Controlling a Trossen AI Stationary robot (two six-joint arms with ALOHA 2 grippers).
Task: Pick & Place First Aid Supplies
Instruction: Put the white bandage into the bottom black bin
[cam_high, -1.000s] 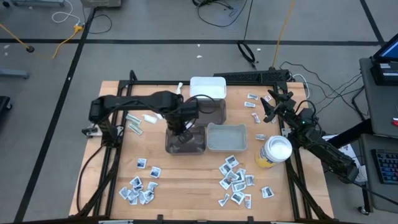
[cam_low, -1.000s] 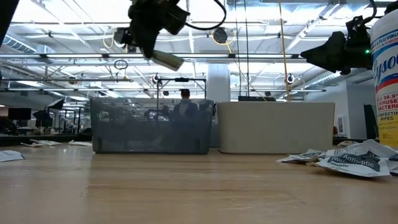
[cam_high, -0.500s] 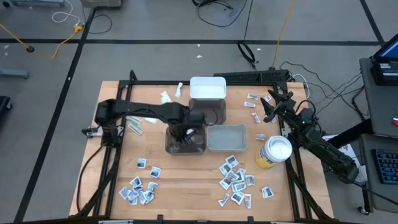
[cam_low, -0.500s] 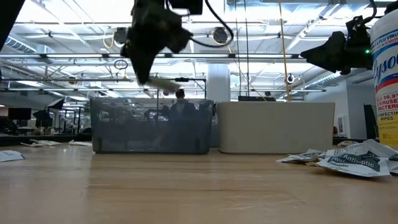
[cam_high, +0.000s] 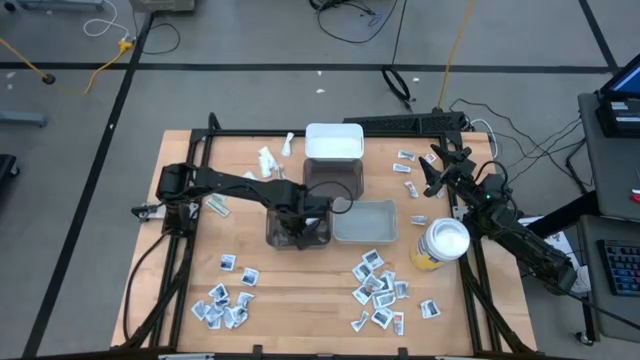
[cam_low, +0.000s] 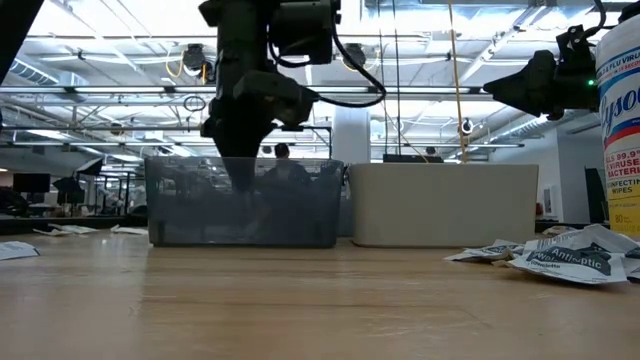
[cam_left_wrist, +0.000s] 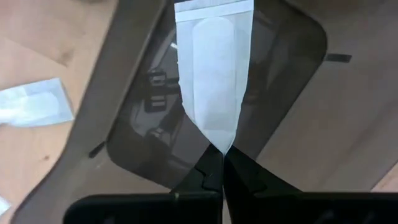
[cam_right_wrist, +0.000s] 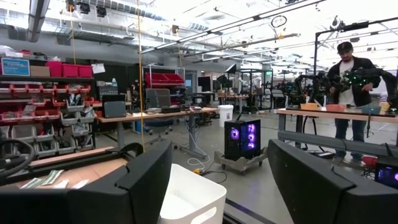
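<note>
Strip wrapper (cam_left_wrist: 214, 74), light and floppy, hangs pinched by one end in the left gripper (cam_left_wrist: 222, 163) over the dark bin (cam_high: 298, 226) mid-counter; right gripper (cam_high: 432, 178), fingers apart, waits near the right edge.

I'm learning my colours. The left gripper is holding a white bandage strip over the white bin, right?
Not quite. The left gripper is shut on the white strip, but over the dark bin, not the white bin. The high view shows it.
</note>
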